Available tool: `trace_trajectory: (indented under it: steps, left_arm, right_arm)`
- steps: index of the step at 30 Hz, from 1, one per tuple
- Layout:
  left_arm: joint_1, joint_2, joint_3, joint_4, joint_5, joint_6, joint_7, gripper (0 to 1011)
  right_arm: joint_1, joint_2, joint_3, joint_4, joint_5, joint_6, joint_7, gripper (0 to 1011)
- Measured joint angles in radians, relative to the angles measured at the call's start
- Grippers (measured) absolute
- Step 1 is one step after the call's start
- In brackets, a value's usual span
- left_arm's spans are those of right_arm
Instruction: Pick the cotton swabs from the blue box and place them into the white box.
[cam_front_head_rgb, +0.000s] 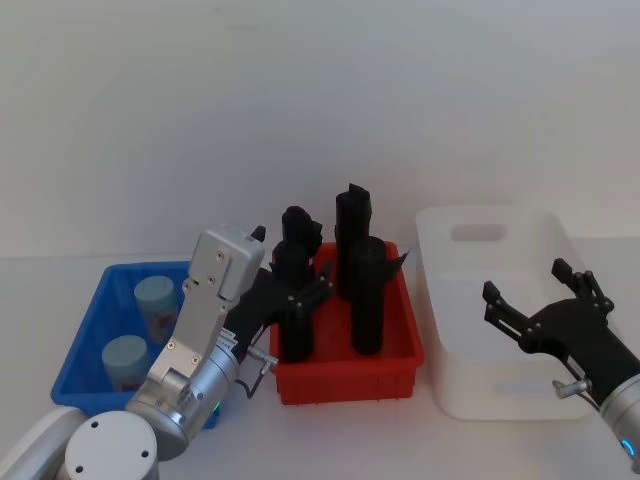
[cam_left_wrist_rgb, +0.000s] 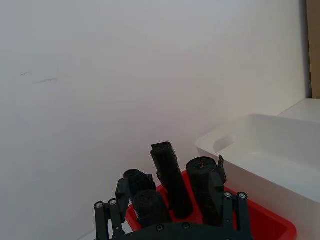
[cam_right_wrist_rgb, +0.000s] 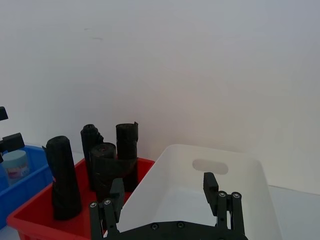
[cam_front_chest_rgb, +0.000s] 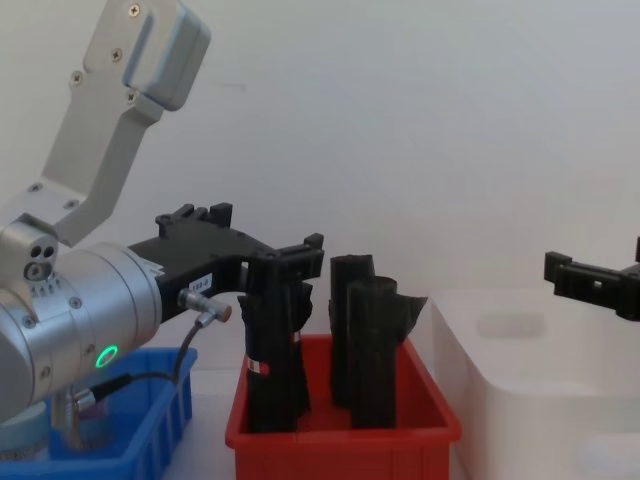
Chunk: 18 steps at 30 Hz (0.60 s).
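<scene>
Sitting in the blue box (cam_front_head_rgb: 88, 330), two swabs (cam_front_head_rgb: 155, 297) await; the white box (cam_front_head_rgb: 440, 340) looks empty. Left gripper (cam_left_wrist_rgb: 171, 201) by the red bin (cam_front_head_rgb: 345, 382), right gripper (cam_front_head_rgb: 530, 290) over the white box, fingers wide, empty.

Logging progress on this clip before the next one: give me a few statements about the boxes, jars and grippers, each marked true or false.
1. Two cotton swabs jars sit in the blue box. True.
2. One jar lies in the white box. False: no jar shows in the part of its inside that can be seen.
3. The right gripper hovers open above the white box. True.
4. The left gripper is shut on a jar. False: it is open and holds nothing, up beside the black rolls.
5. The red bin stands between the blue box and the white box. True.
</scene>
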Motion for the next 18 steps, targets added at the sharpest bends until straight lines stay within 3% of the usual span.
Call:
trace_trajectory:
  steps: [18]
  left_arm:
    - [0.0,0.0,0.0,0.0,0.0,0.0,0.0,1004]
  right_arm:
    - [0.0,0.0,0.0,0.0,0.0,0.0,0.0,1001]
